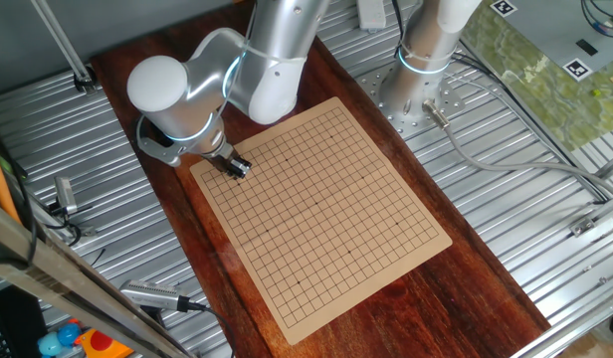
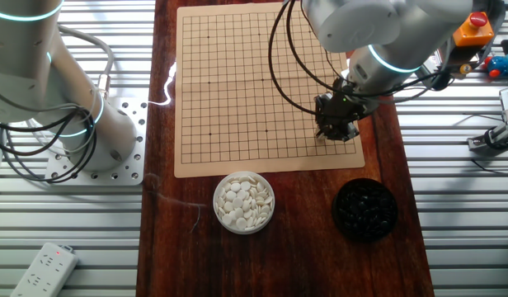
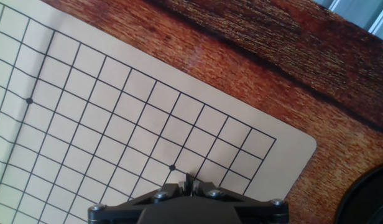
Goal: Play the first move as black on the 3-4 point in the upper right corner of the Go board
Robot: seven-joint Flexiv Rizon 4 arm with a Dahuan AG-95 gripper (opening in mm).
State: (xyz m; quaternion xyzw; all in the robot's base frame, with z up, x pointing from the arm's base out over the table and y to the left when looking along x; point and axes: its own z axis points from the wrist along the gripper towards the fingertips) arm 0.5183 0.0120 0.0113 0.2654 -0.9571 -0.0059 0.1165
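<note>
Gripper (image 3: 189, 184) fingertips cut by hand view's bottom edge; black stone between them too small to tell

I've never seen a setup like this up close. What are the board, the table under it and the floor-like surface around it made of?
The board looks like thin matte card or fibreboard, perhaps thin wood: flat tan sheet, printed black grid, rounded corner. The table seems varnished dark red-brown wood, with visible grain and a slight sheen. The ribbed surround looks like bare aluminium: silvery, grooved, reflective.
</note>
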